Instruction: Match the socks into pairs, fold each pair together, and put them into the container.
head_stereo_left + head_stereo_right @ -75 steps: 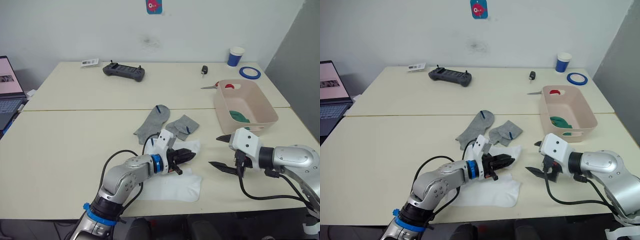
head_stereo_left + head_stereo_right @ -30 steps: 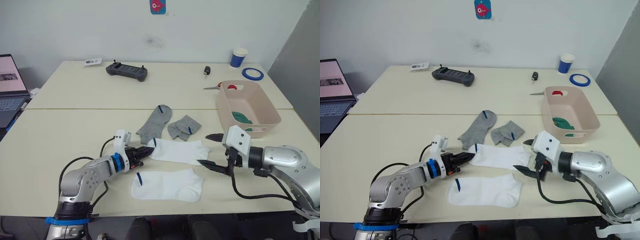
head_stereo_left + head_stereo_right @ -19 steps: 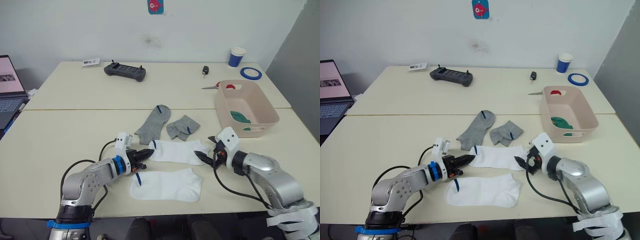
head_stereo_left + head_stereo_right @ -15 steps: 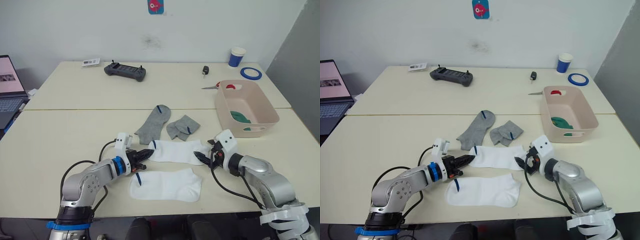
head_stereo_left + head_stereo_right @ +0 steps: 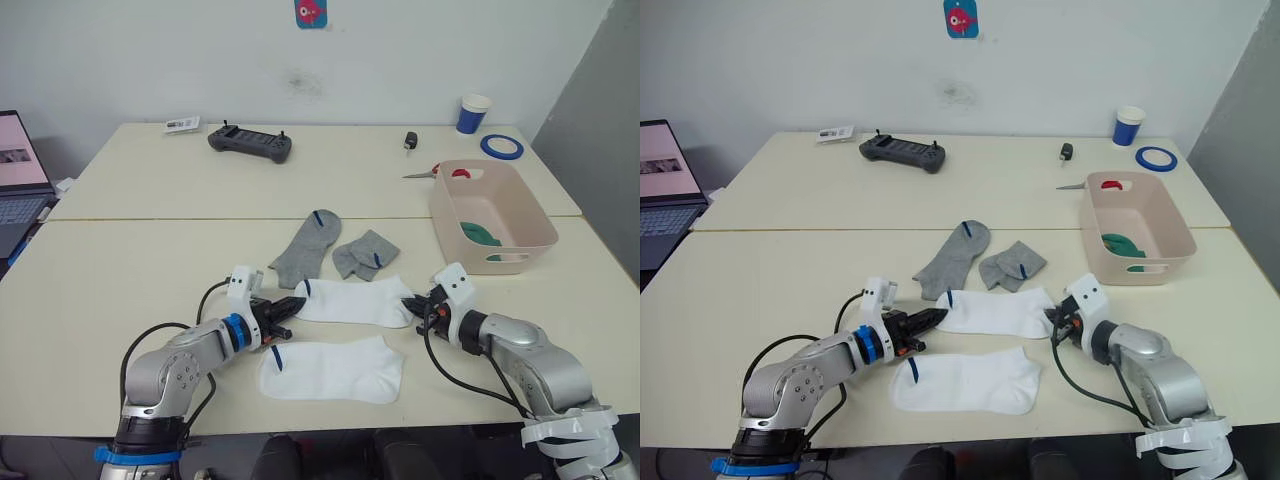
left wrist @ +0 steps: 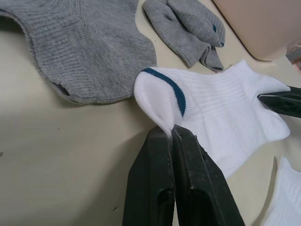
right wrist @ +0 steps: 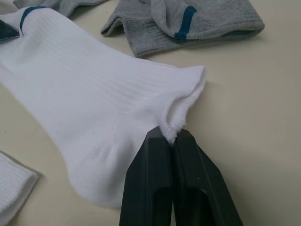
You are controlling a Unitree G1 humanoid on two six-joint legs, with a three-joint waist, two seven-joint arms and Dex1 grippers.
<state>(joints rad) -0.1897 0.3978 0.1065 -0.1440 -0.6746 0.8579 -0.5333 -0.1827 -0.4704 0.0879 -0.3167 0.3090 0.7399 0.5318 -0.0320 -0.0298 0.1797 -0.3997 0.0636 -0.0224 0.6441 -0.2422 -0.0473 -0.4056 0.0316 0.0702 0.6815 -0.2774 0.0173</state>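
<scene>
Two white socks and two grey socks were counted on the table (image 5: 130,260). One white sock (image 5: 352,302) was stretched flat between the two claws. The other white sock (image 5: 332,369) lay flat just in front of it, close to the table's near edge. One long grey sock (image 5: 304,246) lay behind them, and one crumpled grey sock (image 5: 364,252) lay just beside it on the right. One pink bin (image 5: 490,215) was seen further right, well apart from the white socks. Something dark green (image 5: 481,235) was seen inside it, but how many socks were there could not be told, because the bin's wall hid part of it.

The left claw (image 6: 170,134) was pinched shut on the toe end of the stretched white sock, next to its blue mark. The right claw (image 7: 170,136) was pinched shut on the other end of the same sock. Both arms were held low over the table, with the claws pointed in toward each other.

At the back of the table, one black controller (image 5: 249,143), one blue-white cup (image 5: 472,113), one blue tape ring (image 5: 499,146) and one pair of scissors (image 5: 424,174) were seen. A laptop (image 5: 20,180) was cut off at the left edge.
</scene>
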